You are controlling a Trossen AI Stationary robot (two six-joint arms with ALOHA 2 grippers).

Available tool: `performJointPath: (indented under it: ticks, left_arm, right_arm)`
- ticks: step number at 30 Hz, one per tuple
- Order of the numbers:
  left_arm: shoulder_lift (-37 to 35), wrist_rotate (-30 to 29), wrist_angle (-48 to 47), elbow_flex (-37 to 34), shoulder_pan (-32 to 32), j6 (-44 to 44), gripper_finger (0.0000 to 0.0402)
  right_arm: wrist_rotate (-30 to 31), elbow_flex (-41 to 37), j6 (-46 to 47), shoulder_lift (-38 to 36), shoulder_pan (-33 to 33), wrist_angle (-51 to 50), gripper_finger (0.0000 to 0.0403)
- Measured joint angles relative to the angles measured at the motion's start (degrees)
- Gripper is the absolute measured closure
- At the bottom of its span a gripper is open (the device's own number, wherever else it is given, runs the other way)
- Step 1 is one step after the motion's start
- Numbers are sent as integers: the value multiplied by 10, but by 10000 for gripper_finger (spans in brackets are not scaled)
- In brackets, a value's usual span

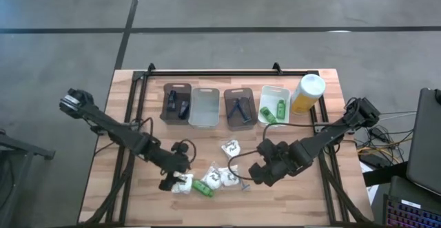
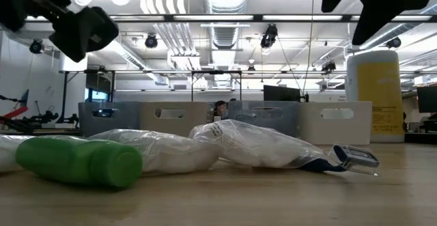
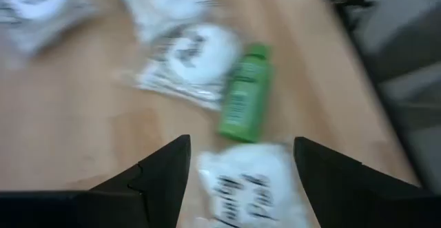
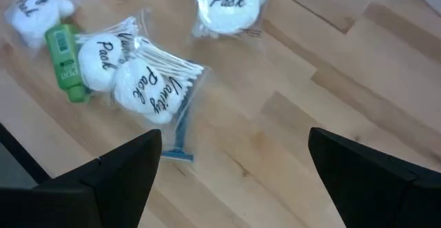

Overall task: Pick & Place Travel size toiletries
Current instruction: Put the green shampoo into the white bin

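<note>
1. Travel size toiletries lie loose near the front of the wooden bench [image 1: 138, 104]: white packets [image 1: 213, 178], a green bottle [image 1: 202, 187] and a blue razor [image 4: 180, 137].
2. The left pincer [image 1: 167, 182] hangs open, its fingers [image 3: 162, 173] either side of one white packet [image 3: 251, 187], with the green bottle just beyond.
3. The right pincer [image 1: 256, 173] hovers open just beside the pile, holding nothing.
4. More items sit in three of the four trays [image 1: 204, 107] at the back.
</note>
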Motion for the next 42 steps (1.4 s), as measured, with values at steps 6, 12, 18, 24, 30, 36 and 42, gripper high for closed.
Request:
performJointPath:
  ticks: [6,12,18,24,30,36,42]
  left_arm:
    - [37,-57,9,2,-13,-27,140]
    - [112,-26,16,64,-28,-3,140]
    - [222,-4,-7,160,-33,31,140]
    - [286,-4,-86,212,-29,29,140]
    - [317,9,-85,212,-29,15,140]
    - [333,8,-85,212,-29,4,147]
    - [334,9,-85,212,-28,15,199]
  right_arm:
    - [1,1,-94,-6,14,-3,39]
    - [10,2,-120,-28,54,-30,39]
    - [32,0,-108,-35,81,-54,39]
    - [44,-1,-110,-31,86,-53,39]
    - [64,-2,-108,-31,86,-52,39]
    - [65,-2,-107,-31,86,-50,39]
    - [64,-2,-93,-31,86,-50,39]
